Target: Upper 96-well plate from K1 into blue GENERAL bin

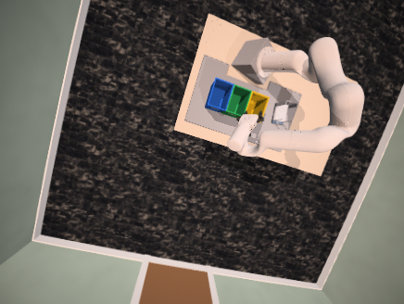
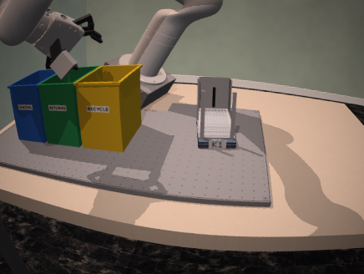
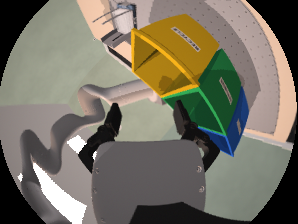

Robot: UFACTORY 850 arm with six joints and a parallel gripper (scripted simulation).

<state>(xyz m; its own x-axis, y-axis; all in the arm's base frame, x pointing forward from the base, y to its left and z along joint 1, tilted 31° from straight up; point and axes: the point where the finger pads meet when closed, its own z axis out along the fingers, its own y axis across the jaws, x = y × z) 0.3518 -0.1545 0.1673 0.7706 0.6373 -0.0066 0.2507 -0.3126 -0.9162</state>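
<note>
In the side view, the rack (image 2: 227, 89) marked K1 is seen nearest, at about 3 o'clock from the bins, and white plates (image 2: 215, 121) are stacked on it so they can be lifted off the top. The yellow bin (image 2: 109, 109), green bin (image 2: 60, 112) and blue bin (image 2: 28, 109) are lined up with signs facing out. At 10 o'clock, the gripper (image 2: 91, 29) is held wide open above the bins with nothing in it. The plates are well apart from it.
</note>
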